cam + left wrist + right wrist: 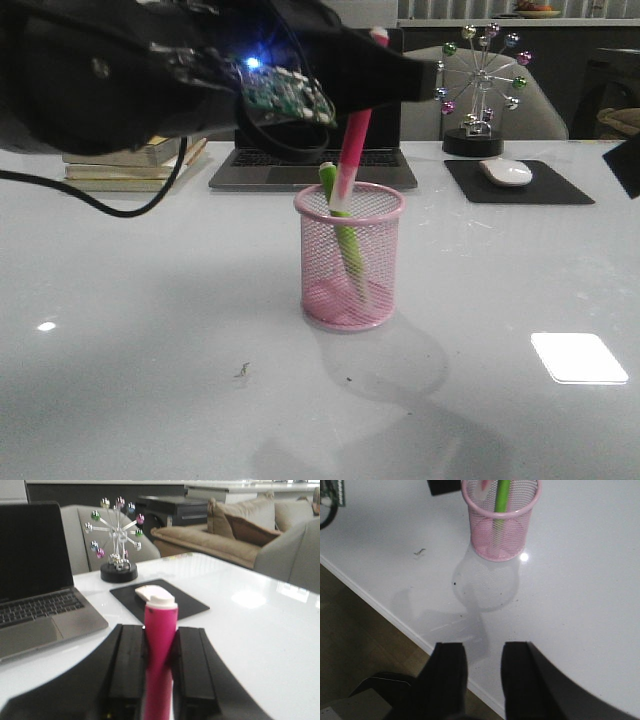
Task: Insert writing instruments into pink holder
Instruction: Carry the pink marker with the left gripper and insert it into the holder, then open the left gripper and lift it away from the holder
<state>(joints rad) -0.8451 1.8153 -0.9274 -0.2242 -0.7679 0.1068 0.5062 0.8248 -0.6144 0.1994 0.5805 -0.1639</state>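
The left gripper (160, 680) pinches the pink marker (352, 160) tilted over the pink cup (349, 257), its lower end just inside the rim beside the green marker (345, 240) inside, so it might catch and tip the cup, while the right gripper (482, 680) waits spread and empty.

Front view low over surface (120, 380), facing far edge; right wrist looks down from near edge; both share pink holder (349, 258)
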